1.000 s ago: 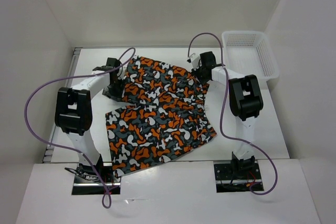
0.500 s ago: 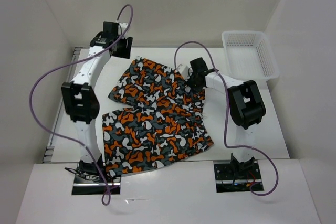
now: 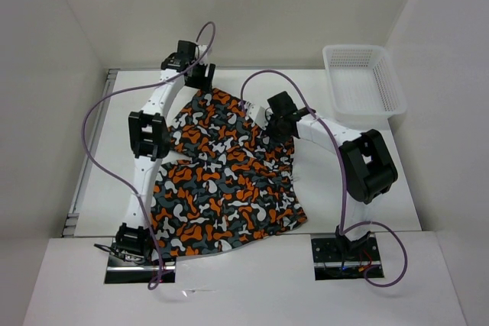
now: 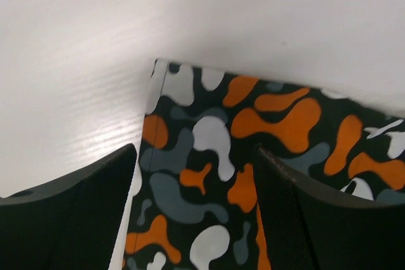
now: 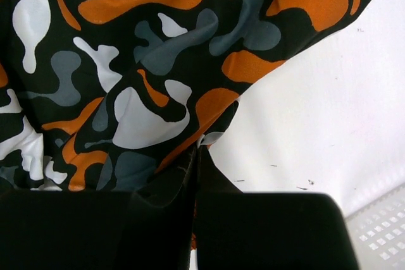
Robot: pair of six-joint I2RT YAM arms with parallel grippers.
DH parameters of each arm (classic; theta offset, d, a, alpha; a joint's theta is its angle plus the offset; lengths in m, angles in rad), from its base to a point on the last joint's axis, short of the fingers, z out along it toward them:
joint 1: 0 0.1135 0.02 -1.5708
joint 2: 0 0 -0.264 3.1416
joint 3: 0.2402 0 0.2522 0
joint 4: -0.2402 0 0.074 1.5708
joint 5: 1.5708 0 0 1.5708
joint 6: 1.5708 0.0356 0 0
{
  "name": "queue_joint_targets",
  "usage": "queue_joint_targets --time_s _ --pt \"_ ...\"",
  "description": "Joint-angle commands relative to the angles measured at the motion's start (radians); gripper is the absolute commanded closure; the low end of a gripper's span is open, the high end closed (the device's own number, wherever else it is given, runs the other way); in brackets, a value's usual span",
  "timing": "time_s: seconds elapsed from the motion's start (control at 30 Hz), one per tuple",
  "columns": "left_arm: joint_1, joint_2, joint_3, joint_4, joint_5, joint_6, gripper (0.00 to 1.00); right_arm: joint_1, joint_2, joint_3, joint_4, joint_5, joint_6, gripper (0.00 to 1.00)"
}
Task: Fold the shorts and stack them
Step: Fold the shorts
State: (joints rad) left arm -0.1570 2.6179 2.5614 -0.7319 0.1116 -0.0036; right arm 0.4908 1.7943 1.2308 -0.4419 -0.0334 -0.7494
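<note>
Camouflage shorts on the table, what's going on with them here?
The soft orange, black, grey and white camouflage shorts lie spread on the white table. The right end effector is shut on their far right edge. The left end effector hangs open over the far-left corner, gripping nothing.

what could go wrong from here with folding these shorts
1. The right end effector is shut on only a thin edge of the shorts, so a pull could slip the fabric free.
2. The left end effector is open above the far corner, partly over bare table. Closing there may catch little cloth.
3. With one side gripped, the shorts may drag and bunch rather than fold flat.
</note>
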Motion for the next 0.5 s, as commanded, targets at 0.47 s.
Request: queue_joint_targets --time_s 0.47 --pt "-0.053 0.238 0.243 0.057 -0.216 0.004 0.06 -0.001 -0.009 0.05 -0.046 -0.031 0.027 1.0"
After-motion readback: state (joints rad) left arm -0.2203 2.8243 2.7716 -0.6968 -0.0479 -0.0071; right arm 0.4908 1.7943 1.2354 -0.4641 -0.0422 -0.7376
